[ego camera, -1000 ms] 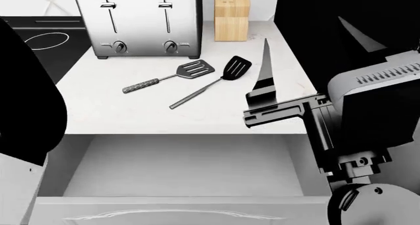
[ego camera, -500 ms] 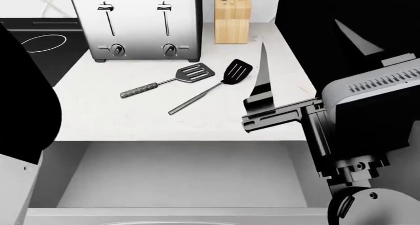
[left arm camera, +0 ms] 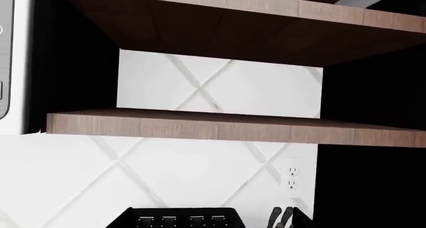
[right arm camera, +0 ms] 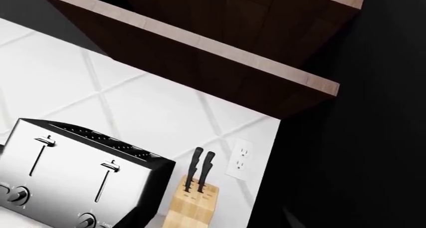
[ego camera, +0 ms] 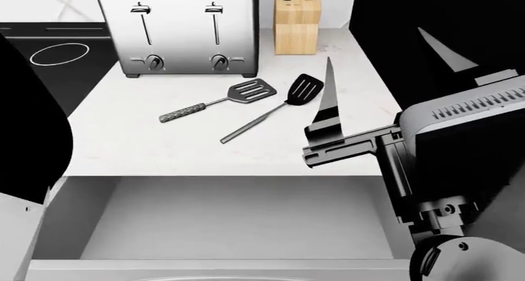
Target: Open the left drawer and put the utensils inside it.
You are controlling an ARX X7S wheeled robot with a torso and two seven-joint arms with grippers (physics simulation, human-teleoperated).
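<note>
Right gripper (ego camera: 328, 130) raised over the counter (ego camera: 123, 139), one tapered finger (ego camera: 330, 90) upright; jaw state cannot be told, nothing seen held. Just beside that finger, on the stove side: black slotted spatula (ego camera: 275, 112). Next outward: grey slotted spatula (ego camera: 217, 101), near but apart from the first. Behind both: toaster (ego camera: 181, 32) and knife block (ego camera: 297, 26). Below the gripper, nearer the robot: left drawer (ego camera: 230, 216) pulled open, grey inside. Left gripper out of view.
</note>
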